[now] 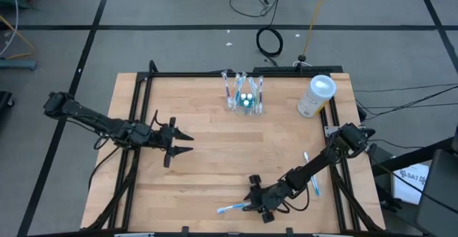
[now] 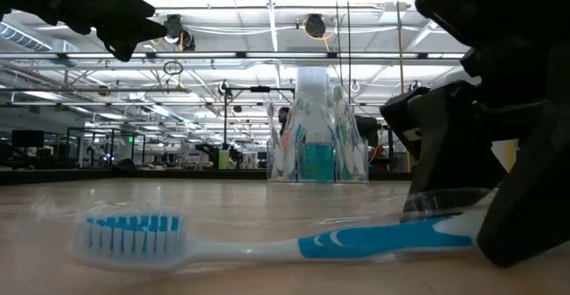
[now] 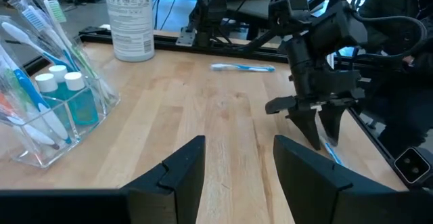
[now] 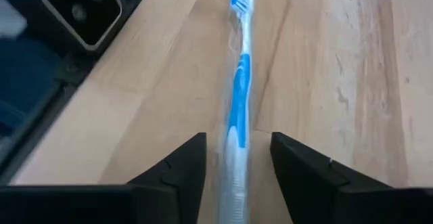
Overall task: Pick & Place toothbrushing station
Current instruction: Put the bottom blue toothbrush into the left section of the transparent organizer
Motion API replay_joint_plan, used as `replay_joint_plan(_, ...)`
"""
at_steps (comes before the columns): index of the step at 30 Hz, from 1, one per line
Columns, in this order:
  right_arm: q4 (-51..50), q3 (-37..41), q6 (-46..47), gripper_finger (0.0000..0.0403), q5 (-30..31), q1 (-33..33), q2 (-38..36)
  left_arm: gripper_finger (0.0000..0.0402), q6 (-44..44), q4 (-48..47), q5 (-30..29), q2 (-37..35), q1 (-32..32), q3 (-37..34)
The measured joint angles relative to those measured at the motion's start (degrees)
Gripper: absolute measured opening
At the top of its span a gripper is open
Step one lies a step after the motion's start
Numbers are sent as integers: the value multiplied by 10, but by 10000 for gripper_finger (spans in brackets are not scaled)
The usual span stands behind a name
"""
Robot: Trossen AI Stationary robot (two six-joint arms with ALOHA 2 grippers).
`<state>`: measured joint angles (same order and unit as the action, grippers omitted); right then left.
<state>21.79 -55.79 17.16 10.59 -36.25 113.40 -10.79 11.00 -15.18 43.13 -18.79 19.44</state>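
1. My right gripper [image 1: 252,205] rests low at the table's near edge, fingers astride a blue-and-white plastic toothbrush [image 4: 238,109], not visibly pinching.
2. My left gripper [image 1: 184,142] hovers spread.
3. The clear plastic toothbrushing station [image 1: 244,94] stands at the far edge.

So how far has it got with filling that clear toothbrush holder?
Partly done: the clear holder at the table's far side already has several brushes and small bottles standing in it. In hand: the right gripper sits low at the near edge, fingers either side of a blue toothbrush's handle. Left: another toothbrush lying near the right edge. The left gripper waits open.
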Motion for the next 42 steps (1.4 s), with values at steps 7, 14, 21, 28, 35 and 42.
replay_joint_plan(7, 0, 0, -59, 85, -1, 1, 0, 182, 0, 0, 0, 0, 0, 0)
replay_joint_plan(14, 9, 3, -108, 16, 2, 12, -12, 182, 0, 0, 0, 0, 0, 0)
replay_joint_plan(21, 25, 2, -251, 30, 157, 43, -96, 182, 6, 0, 0, 0, 0, 0)
replay_joint_plan(28, 73, 2, -374, 16, 196, 110, -194, 182, 36, -1, 0, 0, 0, 0)
replay_joint_plan(35, 135, 2, -370, 27, 144, 174, -234, 182, 88, 0, 0, 0, 0, 0)
replay_joint_plan(42, 249, 37, -348, 20, 56, 217, -211, 182, 127, 67, -5, 0, 5, 0)
